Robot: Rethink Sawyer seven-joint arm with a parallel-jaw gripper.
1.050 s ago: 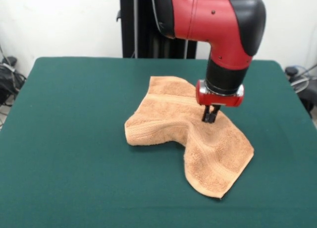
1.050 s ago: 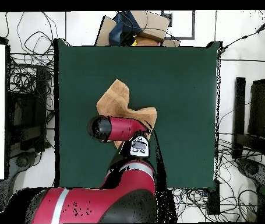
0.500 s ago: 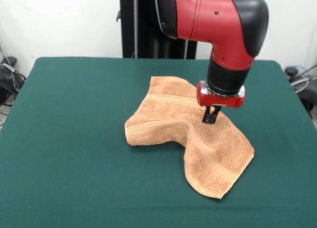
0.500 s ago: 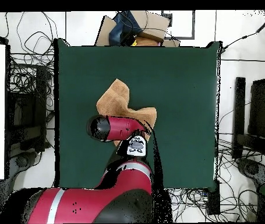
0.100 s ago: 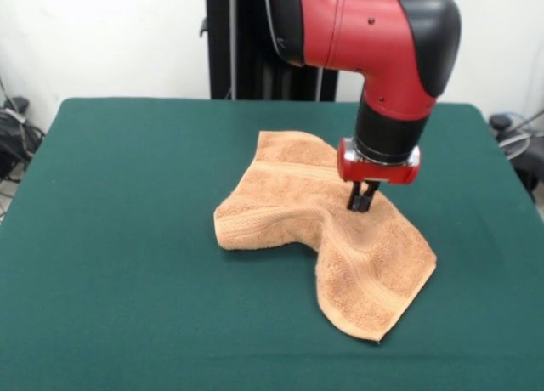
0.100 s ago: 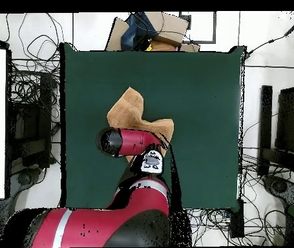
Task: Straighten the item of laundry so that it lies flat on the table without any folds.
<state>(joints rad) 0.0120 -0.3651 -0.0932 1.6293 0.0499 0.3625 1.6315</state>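
arm: elbowed over, wrist pointing straight down
gripper (image 5: 363, 199): fingers pressed together, tips on the towel (image 5: 289, 206)
towel: rumpled, folded, mid tabletop (image 5: 127, 238), partly hidden under arm in overhead view

No legible text anywhere.
Nothing readable on the arm (image 5: 374, 42), on the towel (image 5: 319, 225) beneath the gripper (image 5: 361, 206), or on the table (image 5: 127, 238) around it.

The red and black arm (image 5: 374, 42) bends straight down; its gripper (image 5: 362, 206) points vertically, black fingers (image 5: 357, 195) drawn close together.
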